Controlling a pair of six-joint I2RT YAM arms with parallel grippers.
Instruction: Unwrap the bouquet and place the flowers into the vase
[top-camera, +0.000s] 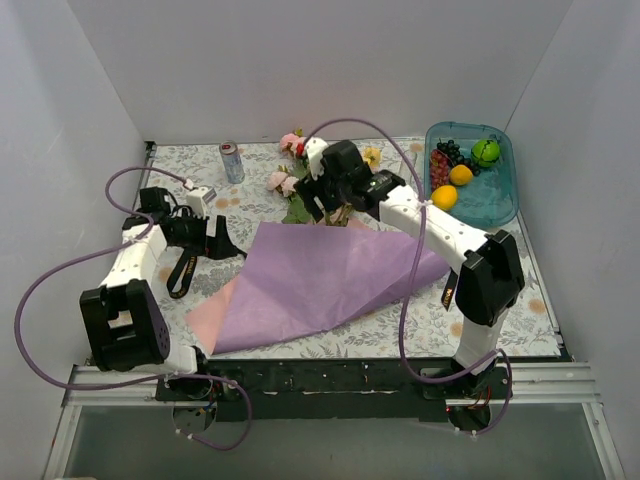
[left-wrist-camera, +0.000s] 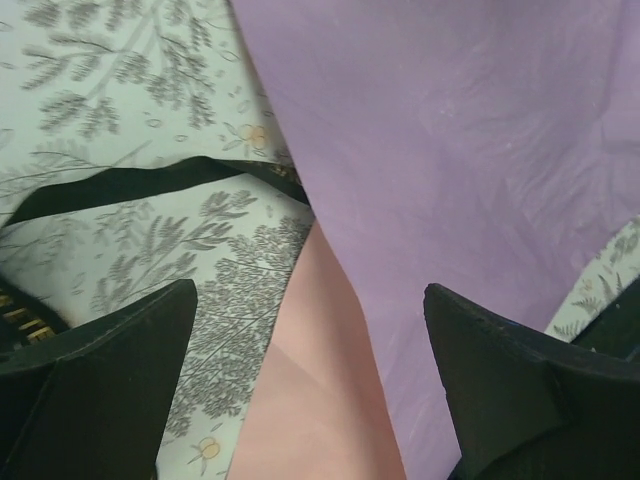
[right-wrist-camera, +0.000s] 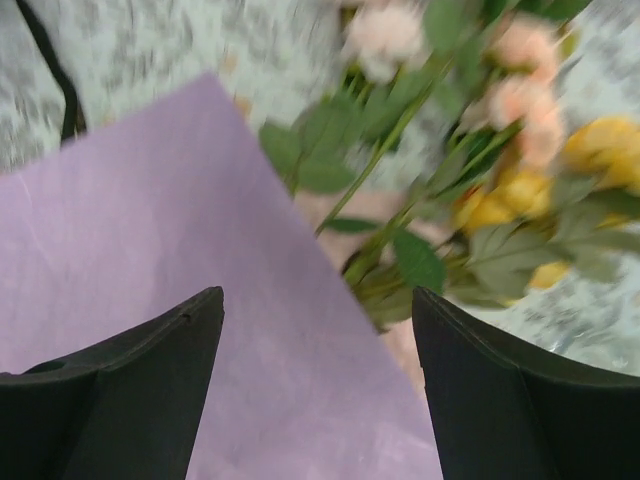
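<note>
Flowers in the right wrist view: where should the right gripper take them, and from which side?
Take the green stems where they bunch together beside the edge of the purple paper, not the blooms. The flowers lie flat with heads fanned outward, so come straight down from above with the open right gripper, jaws across the stems. That looks like the narrowest, firmest part.

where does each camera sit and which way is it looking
top external: above, behind the arms, looking down on the floral-print table; both arms show.
left wrist: on the left arm, facing down at purple paper sheet, pink reverse, black ribbon; open jaws show.
right wrist: on the right arm, facing pink and yellow green-stemmed flowers; open jaws show.
both wrist views share the purple sheet.
</note>
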